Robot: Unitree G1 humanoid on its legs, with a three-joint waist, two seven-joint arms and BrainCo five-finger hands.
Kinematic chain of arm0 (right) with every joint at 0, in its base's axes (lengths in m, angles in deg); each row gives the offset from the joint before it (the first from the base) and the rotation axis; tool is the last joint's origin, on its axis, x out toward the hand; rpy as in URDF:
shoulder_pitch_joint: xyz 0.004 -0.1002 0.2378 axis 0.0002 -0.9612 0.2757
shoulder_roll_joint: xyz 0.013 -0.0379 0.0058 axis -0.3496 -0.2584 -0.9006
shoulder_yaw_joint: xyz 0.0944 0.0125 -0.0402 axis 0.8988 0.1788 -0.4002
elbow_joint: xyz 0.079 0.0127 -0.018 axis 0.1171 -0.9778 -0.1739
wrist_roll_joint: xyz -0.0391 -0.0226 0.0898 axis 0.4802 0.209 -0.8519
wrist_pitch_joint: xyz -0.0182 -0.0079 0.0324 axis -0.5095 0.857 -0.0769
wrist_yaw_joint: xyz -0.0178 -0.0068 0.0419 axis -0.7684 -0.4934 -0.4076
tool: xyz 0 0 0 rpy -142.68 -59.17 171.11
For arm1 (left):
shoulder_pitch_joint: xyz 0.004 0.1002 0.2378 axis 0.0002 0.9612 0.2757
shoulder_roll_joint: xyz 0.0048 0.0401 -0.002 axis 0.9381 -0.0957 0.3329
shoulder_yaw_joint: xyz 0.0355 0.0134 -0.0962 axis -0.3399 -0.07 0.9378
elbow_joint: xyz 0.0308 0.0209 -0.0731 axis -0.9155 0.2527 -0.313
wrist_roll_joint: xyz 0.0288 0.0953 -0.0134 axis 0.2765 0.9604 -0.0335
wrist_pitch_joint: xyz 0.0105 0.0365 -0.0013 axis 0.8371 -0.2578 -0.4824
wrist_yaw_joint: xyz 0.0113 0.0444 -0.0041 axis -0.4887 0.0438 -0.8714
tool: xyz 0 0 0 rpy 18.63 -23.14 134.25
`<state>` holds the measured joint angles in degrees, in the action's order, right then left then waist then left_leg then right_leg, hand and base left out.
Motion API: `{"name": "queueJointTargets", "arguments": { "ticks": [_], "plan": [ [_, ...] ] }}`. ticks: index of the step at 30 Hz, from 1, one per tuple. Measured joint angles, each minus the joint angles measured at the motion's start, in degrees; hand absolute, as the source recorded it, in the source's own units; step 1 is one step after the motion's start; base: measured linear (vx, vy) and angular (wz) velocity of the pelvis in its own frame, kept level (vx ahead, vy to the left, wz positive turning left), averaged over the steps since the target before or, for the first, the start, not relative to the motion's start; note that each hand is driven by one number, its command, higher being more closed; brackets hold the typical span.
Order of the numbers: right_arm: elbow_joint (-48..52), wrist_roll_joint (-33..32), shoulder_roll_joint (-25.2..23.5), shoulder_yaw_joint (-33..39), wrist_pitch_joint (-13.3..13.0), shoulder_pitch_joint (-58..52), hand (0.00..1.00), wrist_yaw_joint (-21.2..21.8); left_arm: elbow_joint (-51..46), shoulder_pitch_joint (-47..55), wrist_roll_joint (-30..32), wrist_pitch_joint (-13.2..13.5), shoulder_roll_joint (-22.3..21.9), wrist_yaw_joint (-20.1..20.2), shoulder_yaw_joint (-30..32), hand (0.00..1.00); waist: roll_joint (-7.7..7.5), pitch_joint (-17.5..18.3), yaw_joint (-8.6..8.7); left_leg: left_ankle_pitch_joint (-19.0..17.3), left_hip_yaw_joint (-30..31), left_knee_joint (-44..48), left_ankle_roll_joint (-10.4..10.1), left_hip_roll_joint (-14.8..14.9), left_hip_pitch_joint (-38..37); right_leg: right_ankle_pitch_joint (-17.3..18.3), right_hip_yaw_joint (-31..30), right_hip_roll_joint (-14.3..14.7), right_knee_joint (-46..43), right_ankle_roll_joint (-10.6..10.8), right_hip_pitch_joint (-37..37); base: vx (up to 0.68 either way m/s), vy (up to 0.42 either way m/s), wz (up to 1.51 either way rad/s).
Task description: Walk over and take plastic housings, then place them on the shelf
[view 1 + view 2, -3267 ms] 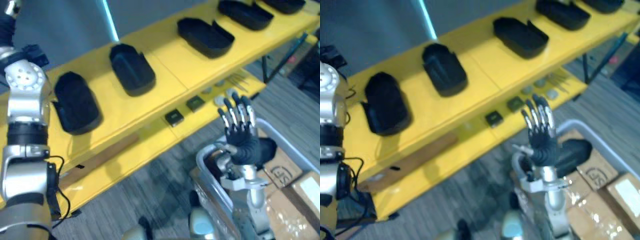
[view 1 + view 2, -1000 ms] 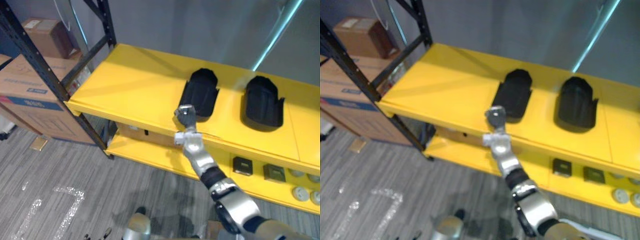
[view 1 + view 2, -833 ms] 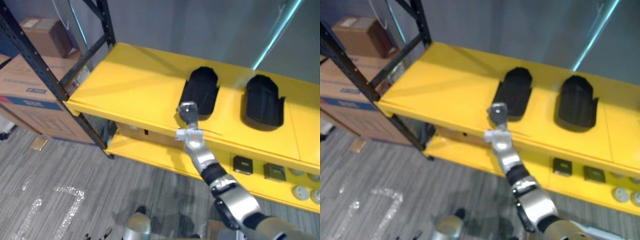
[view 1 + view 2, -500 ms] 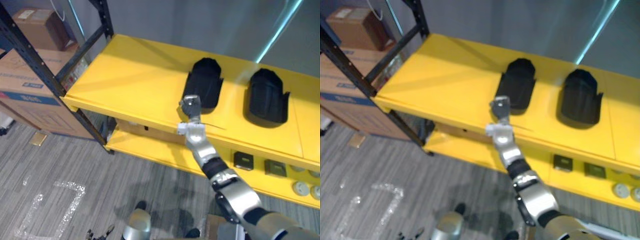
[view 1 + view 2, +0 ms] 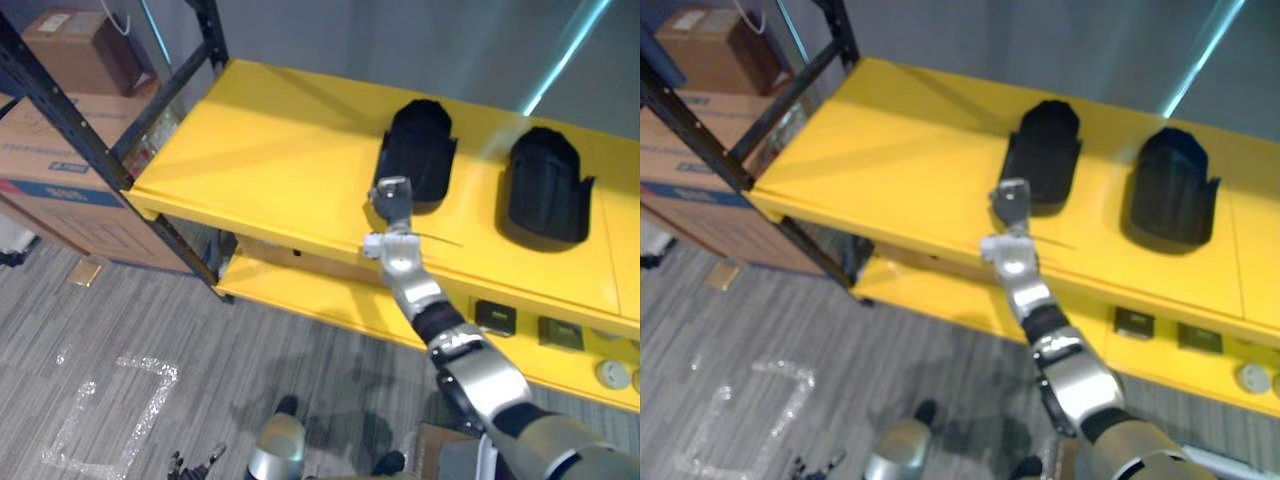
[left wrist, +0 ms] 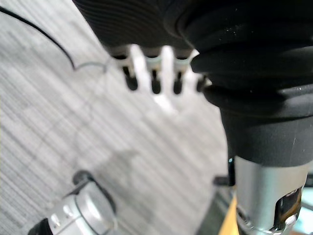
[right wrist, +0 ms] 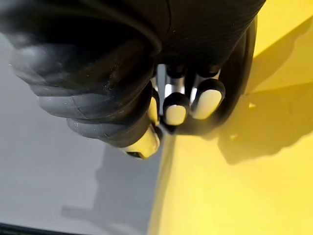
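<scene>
Whether the right hand's [image 5: 392,196] fingers [image 7: 175,113] clamp the black housing [image 5: 418,150] they meet, I cannot tell. It lies flat on the yellow shelf [image 5: 270,170] at the hand's 12 o'clock, so I judge this the placing step; next comes letting go and backing toward 6 o'clock, over the shelf's front edge. A second housing [image 5: 548,185] lies apart at 3 o'clock. Bare shelf runs toward 9 o'clock, up to the black rack post [image 5: 100,150]. The left hand [image 6: 155,81] hangs loose-fingered above the floor.
</scene>
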<state>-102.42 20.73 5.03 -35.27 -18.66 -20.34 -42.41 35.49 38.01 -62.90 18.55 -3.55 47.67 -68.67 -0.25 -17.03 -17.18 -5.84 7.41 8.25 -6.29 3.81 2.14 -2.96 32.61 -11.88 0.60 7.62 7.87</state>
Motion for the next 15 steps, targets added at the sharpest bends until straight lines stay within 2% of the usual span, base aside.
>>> {"name": "queueJointTargets", "arguments": {
  "ticks": [2, 5, 7, 9, 12, 13, 14, 15],
  "plan": [
    [0.4, 0.0, 0.0, 0.0, -0.2, 0.0, 1.00, 0.0, 0.0, -0.3, 0.0, 0.0, 0.0, 0.0, 0.0, 0.00, -0.01, 0.0, 0.03, 0.0, 0.0, 0.0, 0.0, 0.1, 0.0, 0.0, 0.0, 0.1, 0.0, 0.0, 0.0, 0.00, 0.000, 0.00],
    [2.8, 0.2, -0.1, -0.1, -2.1, -0.2, 1.00, -0.2, 0.0, -0.7, 0.2, 0.0, 0.1, 0.0, 0.0, 0.00, -0.10, 0.0, 0.27, 0.0, -0.2, -0.1, 0.0, 0.3, -0.1, 0.0, -0.3, 0.3, 0.1, 0.0, 0.0, 0.00, 0.000, -0.01],
    [6.2, 1.1, -0.2, -0.1, -3.7, -1.2, 1.00, -0.3, 0.0, -0.7, 0.6, 0.0, 0.4, 0.1, 0.0, 0.00, -0.61, -0.1, 0.66, 0.0, -0.6, -0.3, 0.0, 0.6, -0.2, 0.0, -0.8, 0.6, 0.2, 0.0, -0.2, 0.00, 0.002, -0.12],
    [13.4, 1.2, -0.9, -1.1, -5.9, -4.5, 1.00, -0.2, 0.5, -0.7, 1.0, 0.1, 0.5, 0.1, 0.3, 0.00, -1.72, 0.2, 0.98, 0.0, -2.1, -0.9, -0.2, 1.1, -0.5, 0.0, -2.4, 1.0, 0.2, -0.1, -1.2, 0.01, 0.014, -0.30],
    [20.3, 1.2, -1.6, -3.5, -6.5, -9.5, 1.00, 0.6, 1.4, -0.6, 0.9, 0.2, 0.4, -0.1, 0.3, 0.00, -2.65, 0.7, 1.94, 0.0, -4.8, -2.0, -0.2, 1.6, -2.1, -0.1, -4.7, 1.1, 0.2, -0.1, -1.7, 0.02, 0.023, -0.41],
    [25.0, 1.4, -1.8, -4.8, -6.8, -12.4, 0.00, 1.5, 1.7, -0.7, 0.8, 0.3, 0.4, -0.1, 0.5, 0.00, -3.16, 1.0, 3.16, 0.0, -5.8, -2.0, -0.2, 1.7, -2.3, -0.1, -5.6, 1.2, 0.2, -0.2, -2.0, 0.02, 0.030, -0.41],
    [30.1, 2.1, -1.8, -5.8, -6.8, -15.4, 0.00, 2.4, 1.8, -0.6, 0.6, 0.7, 0.4, -0.3, 0.6, 0.00, -3.82, 1.5, 4.60, -0.1, -7.1, -2.0, -0.3, 1.9, -2.4, -0.3, -6.4, 1.2, 0.3, -0.2, -2.5, 0.02, 0.028, -0.39],
    [32.8, 2.4, -1.7, -6.0, -6.8, -16.8, 0.00, 3.0, 1.7, -0.7, 0.6, 1.0, 0.5, -0.4, 0.6, 0.00, -4.10, 1.7, 5.27, -0.1, -7.9, -2.1, -0.3, 2.0, -2.5, -0.4, -6.9, 1.3, 0.4, -0.3, -2.7, 0.02, 0.025, -0.50]
  ]
}}
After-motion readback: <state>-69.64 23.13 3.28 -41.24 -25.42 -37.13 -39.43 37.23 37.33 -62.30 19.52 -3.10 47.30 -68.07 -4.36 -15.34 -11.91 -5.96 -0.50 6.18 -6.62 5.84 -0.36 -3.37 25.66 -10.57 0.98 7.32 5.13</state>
